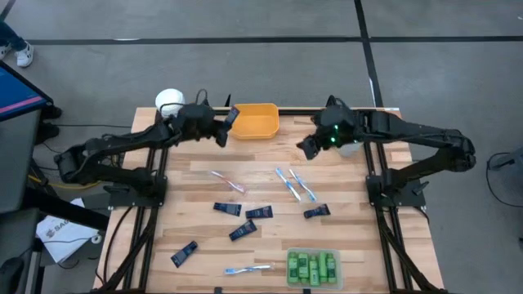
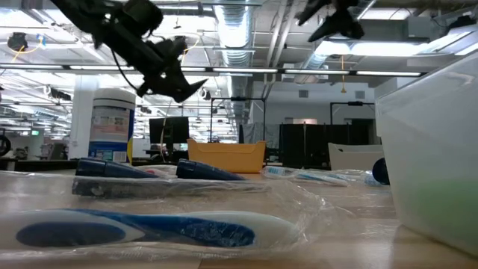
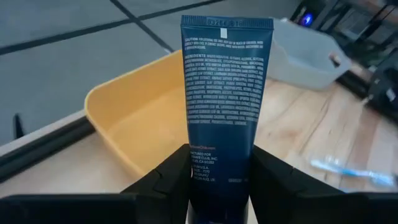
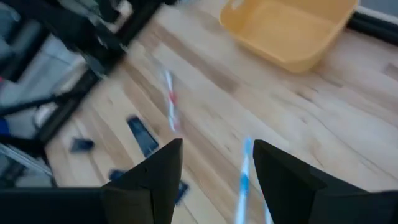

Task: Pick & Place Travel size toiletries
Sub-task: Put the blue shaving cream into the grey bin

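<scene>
Between left gripper (image 3: 221, 171) fingers: navy tube (image 3: 224, 99), beside orange bin (image 1: 255, 121)

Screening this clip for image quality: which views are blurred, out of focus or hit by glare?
Right wrist view: motion-smeared; the toothbrushes and table streak. Low view: the near toothbrush is soft, a clear bin blocks the right side, and ceiling lights glare. Left wrist view: the tube in the left claw is sharp, its print readable. High view: evenly lit.
</scene>
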Robot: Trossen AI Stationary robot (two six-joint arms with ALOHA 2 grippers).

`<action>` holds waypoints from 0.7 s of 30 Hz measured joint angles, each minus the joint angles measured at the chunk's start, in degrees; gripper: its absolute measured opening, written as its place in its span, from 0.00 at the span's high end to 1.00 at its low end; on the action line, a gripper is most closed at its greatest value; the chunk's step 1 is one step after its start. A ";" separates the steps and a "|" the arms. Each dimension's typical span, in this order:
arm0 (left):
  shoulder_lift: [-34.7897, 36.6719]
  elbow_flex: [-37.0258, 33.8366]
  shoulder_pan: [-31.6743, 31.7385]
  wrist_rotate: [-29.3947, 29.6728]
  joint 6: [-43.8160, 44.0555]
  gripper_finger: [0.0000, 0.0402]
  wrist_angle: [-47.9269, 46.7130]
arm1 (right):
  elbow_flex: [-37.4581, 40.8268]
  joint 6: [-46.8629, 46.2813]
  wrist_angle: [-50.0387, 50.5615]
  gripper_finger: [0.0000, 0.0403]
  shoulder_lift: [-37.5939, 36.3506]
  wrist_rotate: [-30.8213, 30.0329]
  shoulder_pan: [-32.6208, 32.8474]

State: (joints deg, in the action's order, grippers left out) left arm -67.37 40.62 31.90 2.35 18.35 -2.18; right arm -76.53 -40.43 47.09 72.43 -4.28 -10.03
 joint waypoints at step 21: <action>-6.27 2.21 2.97 -8.01 -0.08 0.68 16.73 | -2.77 -4.74 -43.40 0.38 24.35 15.64 -18.18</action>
State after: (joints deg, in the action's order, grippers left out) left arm -73.65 42.83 34.87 -5.65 18.27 14.55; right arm -79.30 -45.17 3.70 96.77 11.36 -28.21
